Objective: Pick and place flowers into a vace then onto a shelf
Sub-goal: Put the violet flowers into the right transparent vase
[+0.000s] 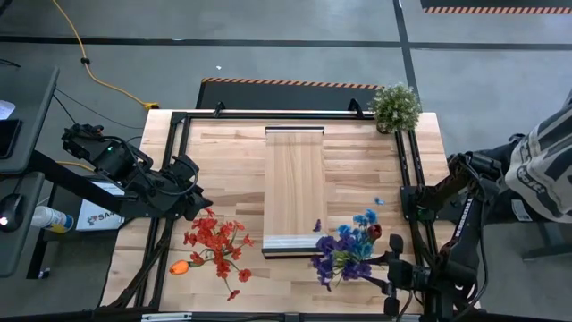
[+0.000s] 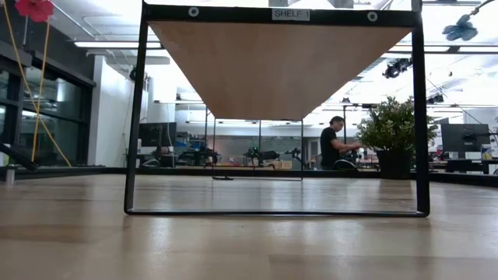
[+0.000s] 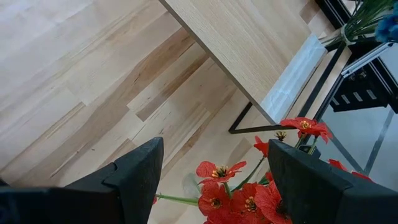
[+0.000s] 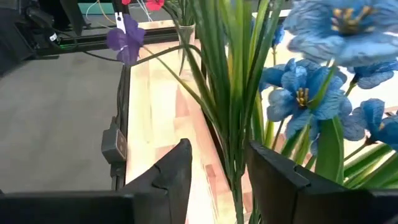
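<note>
The right hand [image 4: 217, 171] stands parted around the green stems of the blue flowers [image 1: 350, 250]. The left hand [image 3: 214, 177] gapes open just above the red flowers [image 3: 239, 196], the shelf [image 1: 295, 188] ahead.

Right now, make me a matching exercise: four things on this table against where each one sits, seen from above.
Things:
1. red flowers
2. blue and purple flowers
3. potted plant
4. shelf

Places:
A. far right corner of the table
B. middle of the table
C. near side, by the left gripper
D. near side, by the right gripper

Pairs: 1-C, 2-D, 3-A, 4-B
</note>
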You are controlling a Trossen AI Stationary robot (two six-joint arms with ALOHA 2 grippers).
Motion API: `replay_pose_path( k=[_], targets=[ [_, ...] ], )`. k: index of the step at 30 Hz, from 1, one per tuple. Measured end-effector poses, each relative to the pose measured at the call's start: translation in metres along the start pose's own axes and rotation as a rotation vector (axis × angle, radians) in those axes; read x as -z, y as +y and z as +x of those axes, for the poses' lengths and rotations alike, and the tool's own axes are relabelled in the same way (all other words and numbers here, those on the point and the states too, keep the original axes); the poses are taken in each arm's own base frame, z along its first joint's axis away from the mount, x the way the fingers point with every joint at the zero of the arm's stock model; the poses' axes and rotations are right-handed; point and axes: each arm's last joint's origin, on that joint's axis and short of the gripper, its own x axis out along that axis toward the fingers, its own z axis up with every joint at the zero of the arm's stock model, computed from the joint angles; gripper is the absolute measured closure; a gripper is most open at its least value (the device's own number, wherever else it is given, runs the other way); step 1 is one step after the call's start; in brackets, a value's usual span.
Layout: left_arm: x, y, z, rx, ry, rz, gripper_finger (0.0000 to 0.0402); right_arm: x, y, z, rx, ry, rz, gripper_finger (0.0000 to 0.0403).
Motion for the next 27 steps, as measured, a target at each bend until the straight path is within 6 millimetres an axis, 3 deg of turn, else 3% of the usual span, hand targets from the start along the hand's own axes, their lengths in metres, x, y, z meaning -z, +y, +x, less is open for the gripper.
replay_pose_path(
  k=[8, 27],
  targets=[
    [0.0000, 0.0000, 0.0000, 0.000, 0.000, 0.000, 0.0081, 0.0005, 0.0007, -0.0013, -0.004, -0.004, -0.003, 0.0240],
    [0.0000, 0.0000, 0.0000, -0.001, 0.000, 0.001, 0.0082, -0.0067, 0.0088, -0.0020, -0.010, -0.113, 0.009, 0.0240]
  ],
)
